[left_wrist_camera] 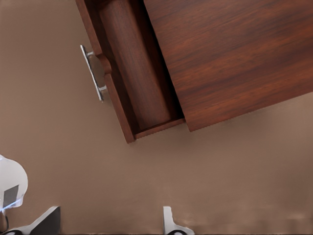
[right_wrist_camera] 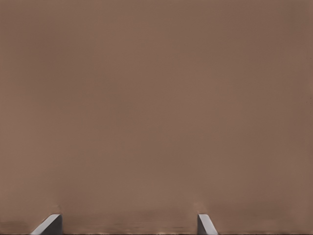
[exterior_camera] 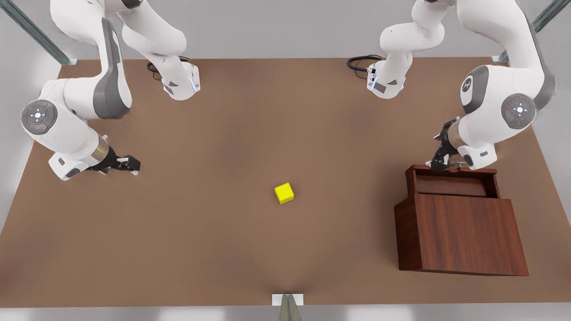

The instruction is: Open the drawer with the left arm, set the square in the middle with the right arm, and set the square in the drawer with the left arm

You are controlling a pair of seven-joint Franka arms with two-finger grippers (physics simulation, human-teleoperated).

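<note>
Front view, read from its left to its right. Right arm's gripper (exterior_camera: 132, 166) low over bare tabletop (exterior_camera: 223, 133) near the view's left edge, pointing toward the table's middle, holding nothing. The right wrist view has its two fingertips (right_wrist_camera: 49, 225) set well apart over plain brown surface.

The square (exterior_camera: 284, 193), a small yellow cube, sits on the tabletop about at the table's centre, well apart from both grippers and from the cabinet, one corner turned toward the camera.

Cabinet (exterior_camera: 464, 234) stands on the view's right side, dark reddish wood. The drawer (exterior_camera: 450, 185) is pulled out on the side away from the camera, toward the arm bases, and its tray is open to view with nothing in it. In the left wrist view the silver bar handle (left_wrist_camera: 95, 72) shows on the drawer front (left_wrist_camera: 105, 73), and the tray floor (left_wrist_camera: 139, 73) is bare.

Left arm's gripper (exterior_camera: 439, 160) hangs just at the drawer's outer front edge, by the handle side. The left wrist view has its fingertips (left_wrist_camera: 171, 223) spread apart, gripping nothing, handle free of them.
</note>
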